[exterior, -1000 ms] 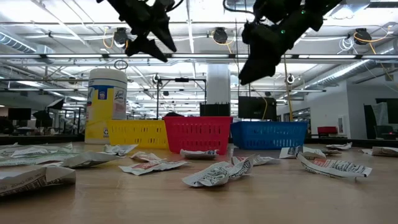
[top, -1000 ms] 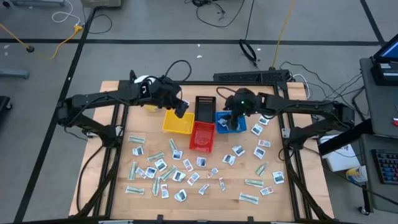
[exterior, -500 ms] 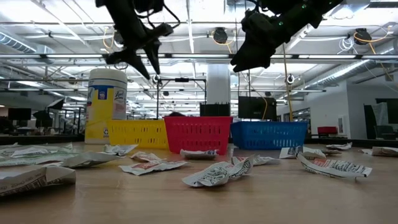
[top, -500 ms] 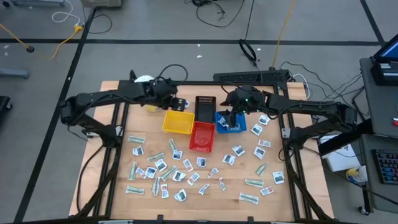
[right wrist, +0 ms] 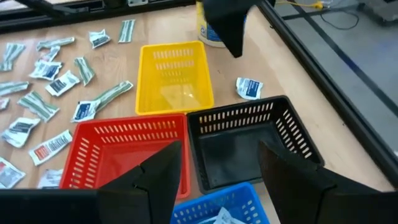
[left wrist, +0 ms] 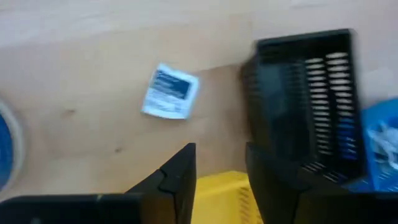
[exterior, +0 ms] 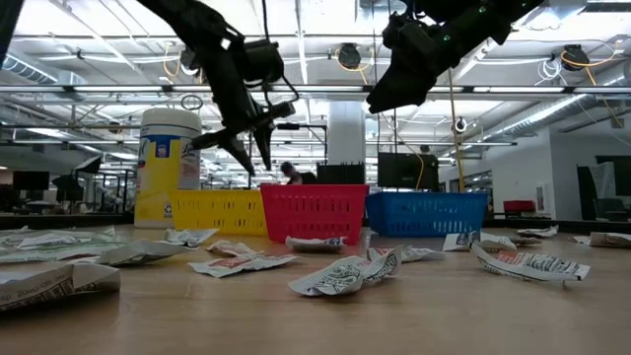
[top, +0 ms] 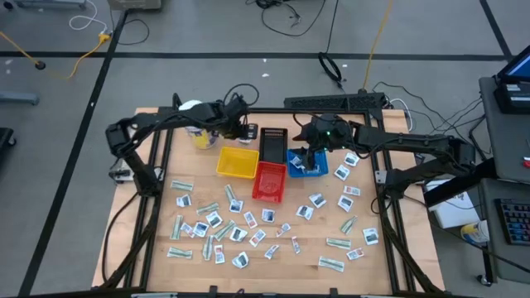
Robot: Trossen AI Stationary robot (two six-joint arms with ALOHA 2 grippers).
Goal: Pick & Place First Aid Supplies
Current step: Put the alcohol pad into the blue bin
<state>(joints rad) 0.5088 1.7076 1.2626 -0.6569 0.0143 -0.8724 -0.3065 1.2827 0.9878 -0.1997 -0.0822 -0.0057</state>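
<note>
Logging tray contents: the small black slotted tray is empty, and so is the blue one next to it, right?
Not quite. The small black slotted tray is empty, but the blue plastic tray next to it already holds white packets, as the high view shows; the right wrist view shows one at its edge too.

Bright even overhead lighting, glaring ceiling lamps in low view, soft shadows, left wrist view motion-blurred
</note>
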